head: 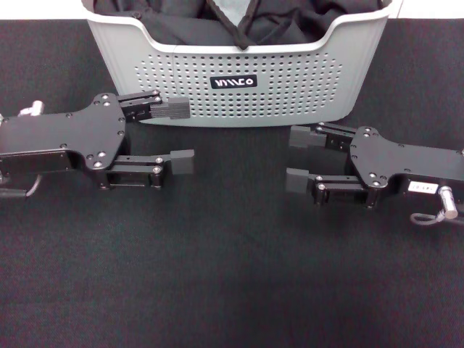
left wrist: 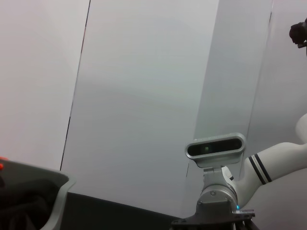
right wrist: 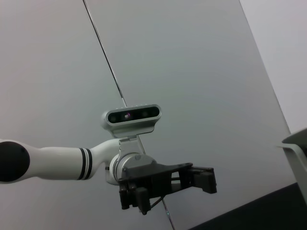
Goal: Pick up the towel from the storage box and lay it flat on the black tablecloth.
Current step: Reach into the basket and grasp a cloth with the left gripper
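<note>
**Nothing lifted yet: both tools wait in front of the basket**

Seen from the head camera, the storage box [head: 239, 80], a light grey perforated basket, sits at the top centre of the frame on the black tablecloth [head: 232, 275], which covers the whole desk. Dark garments [head: 304, 22] fill the basket. A small pale grey patch [head: 230, 9] shows among them at the top edge; whether that is the towel I cannot tell.

The left tool [head: 174, 136] lies at centre left, its jaws spread wide, the upper finger just beside the basket's front wall. The right tool [head: 299, 158] lies at centre right, jaws also wide, gripping nothing.

In my judgement the task has not begun: reaching in, lifting out and spreading the cloth all remain.
</note>
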Controlling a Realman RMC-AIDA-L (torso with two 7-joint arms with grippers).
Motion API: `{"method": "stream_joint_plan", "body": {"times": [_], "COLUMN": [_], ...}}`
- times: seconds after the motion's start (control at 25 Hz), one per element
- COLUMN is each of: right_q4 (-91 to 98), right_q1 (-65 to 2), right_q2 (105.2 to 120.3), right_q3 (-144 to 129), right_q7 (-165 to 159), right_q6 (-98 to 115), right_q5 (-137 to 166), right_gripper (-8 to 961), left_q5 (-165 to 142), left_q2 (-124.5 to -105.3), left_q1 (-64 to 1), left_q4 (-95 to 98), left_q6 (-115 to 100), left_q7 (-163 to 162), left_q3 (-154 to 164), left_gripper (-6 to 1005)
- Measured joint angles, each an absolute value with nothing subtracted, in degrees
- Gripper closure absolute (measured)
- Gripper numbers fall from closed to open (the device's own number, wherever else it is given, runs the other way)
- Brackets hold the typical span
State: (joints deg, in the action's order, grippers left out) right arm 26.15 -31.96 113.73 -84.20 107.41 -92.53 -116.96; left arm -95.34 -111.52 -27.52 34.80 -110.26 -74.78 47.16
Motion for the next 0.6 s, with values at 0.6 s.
{"method": "stream_joint_plan", "body": {"times": [0.6], "right_q4": [25.9], "right_q1": [-30.9], "right_q2": [113.53], "right_q3": [-84.2], "right_q7": [109.1], "right_q6": [-90.3], "right_q5": [-117.1], "right_gripper": [129], "left_q5": [-90.5], "left_q2": [-111.92], "left_q1": [-27.5], "left_q4": [38.4], "left_q6": [-110.7], "left_q7": [-78.4], "left_q3": [45.8], "left_gripper": [169]}}
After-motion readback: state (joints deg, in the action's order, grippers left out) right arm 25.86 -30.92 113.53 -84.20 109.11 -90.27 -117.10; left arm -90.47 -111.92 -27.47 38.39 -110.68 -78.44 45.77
